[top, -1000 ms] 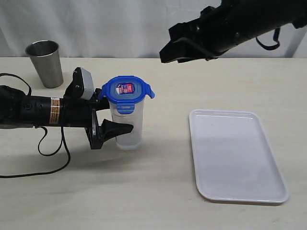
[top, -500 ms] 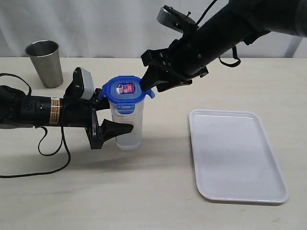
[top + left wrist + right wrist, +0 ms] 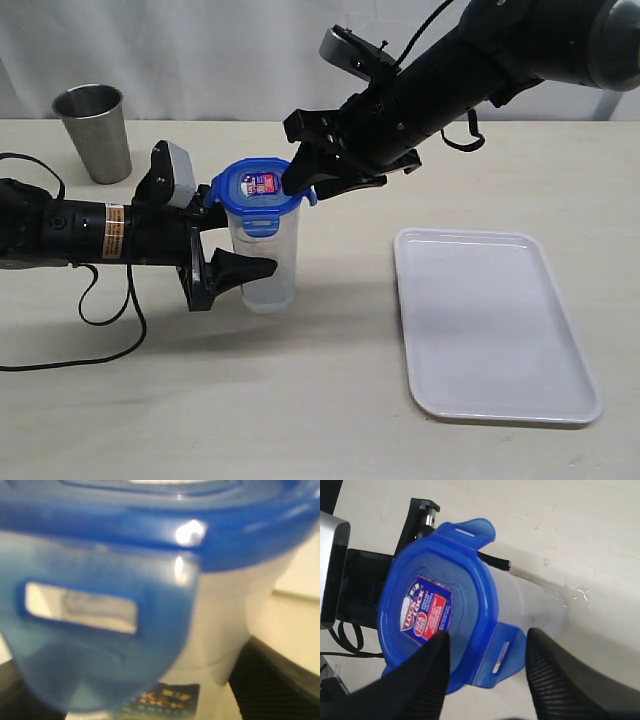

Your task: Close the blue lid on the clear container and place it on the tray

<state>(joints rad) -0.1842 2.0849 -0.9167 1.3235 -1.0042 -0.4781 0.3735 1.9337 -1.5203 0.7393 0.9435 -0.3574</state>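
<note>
1. Your left tool (image 3: 258, 255) clamps the container (image 3: 278, 240) round its body, one finger on each side. The container stands upright on the counter (image 3: 330, 420).
2. The lid (image 3: 260, 188) sits on top of the container. Its side flaps stick outward, and the front one hangs down.
3. Your right tool (image 3: 489, 645) is about half open at the lid's right edge, with one flap (image 3: 502, 655) between its fingers. Whether they touch it cannot be told.
4. The tray (image 3: 500, 330) lies flat, well apart to the right.
5. A steel cup (image 3: 93, 130) stands at the back left.
</note>
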